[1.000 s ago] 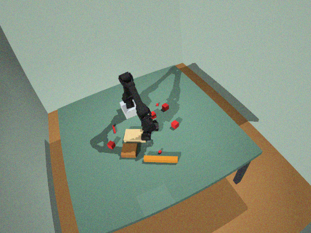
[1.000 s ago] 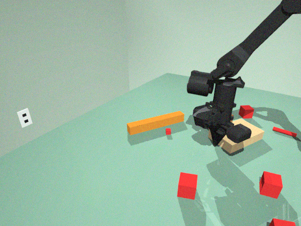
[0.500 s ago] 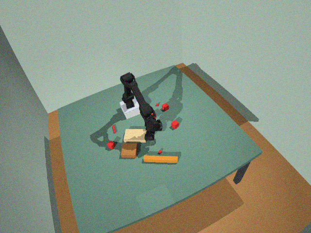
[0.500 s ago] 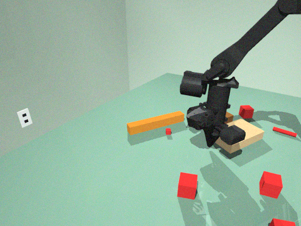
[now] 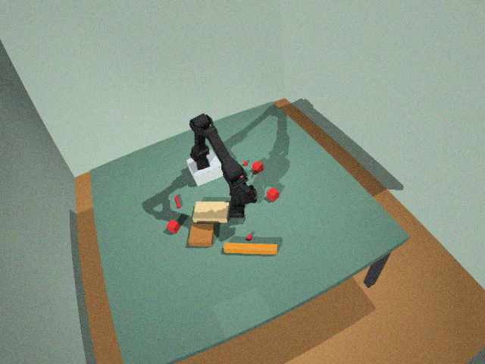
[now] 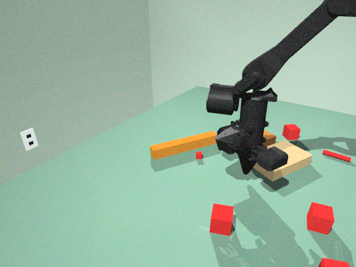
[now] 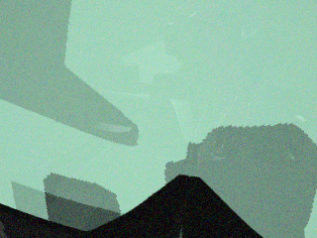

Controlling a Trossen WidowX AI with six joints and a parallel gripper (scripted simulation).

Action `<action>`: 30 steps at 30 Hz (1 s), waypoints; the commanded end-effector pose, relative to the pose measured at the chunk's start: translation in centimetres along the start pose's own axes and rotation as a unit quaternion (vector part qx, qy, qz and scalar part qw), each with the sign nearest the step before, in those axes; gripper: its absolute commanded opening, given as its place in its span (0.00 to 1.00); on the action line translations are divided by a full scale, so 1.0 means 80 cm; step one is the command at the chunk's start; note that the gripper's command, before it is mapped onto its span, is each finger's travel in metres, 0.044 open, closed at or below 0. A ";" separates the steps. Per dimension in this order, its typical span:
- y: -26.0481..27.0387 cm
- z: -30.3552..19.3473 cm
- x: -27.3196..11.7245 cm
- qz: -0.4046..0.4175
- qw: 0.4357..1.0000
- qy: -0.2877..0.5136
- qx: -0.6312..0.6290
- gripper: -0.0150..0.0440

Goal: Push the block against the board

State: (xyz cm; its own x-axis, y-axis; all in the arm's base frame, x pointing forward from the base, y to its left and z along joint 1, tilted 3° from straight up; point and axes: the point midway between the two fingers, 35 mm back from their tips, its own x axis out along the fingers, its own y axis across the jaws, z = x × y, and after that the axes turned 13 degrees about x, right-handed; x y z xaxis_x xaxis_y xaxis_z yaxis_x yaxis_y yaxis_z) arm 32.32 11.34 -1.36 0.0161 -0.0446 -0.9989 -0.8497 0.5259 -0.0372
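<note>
Square block [image 5: 201,235] [image 6: 270,138] just beside pale board [image 5: 211,211] [image 6: 297,156]

TOP: high, oblique, farthest back — whole green table [image 5: 305,243] [image 6: 86,207] | EXTERIOR: nearer, low, slantwise across the tabletop | WRIST: close, facing down — tabletop only | SHARED, top/exterior: arm [image 5: 223,152] [image 6: 298,37], pale block [image 5: 211,211] [image 6: 293,156]

Green tabletop [image 5: 313,219] [image 6: 100,207], red cubes [image 5: 273,194] [image 6: 221,219], orange bar [image 5: 250,249] [image 6: 183,144] (all plain), black arm [image 5: 225,155] [image 6: 304,37]

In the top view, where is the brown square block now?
In the top view, the brown square block is on the table, just below the pale wooden board and left of the long orange bar.
</note>
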 end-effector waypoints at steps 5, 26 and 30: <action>-0.003 0.004 -0.054 -0.009 1.000 -0.008 0.003 0.25; 0.009 -0.078 -0.062 -0.007 0.949 -0.008 0.314 0.25; 0.014 -0.095 -0.062 -0.006 0.926 -0.008 0.378 0.25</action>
State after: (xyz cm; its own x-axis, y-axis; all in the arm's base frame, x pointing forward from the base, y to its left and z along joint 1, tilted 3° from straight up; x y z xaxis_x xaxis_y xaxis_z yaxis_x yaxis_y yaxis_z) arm 28.05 6.41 3.69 0.0319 -0.0419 -0.9986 -0.3299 0.9427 -0.0502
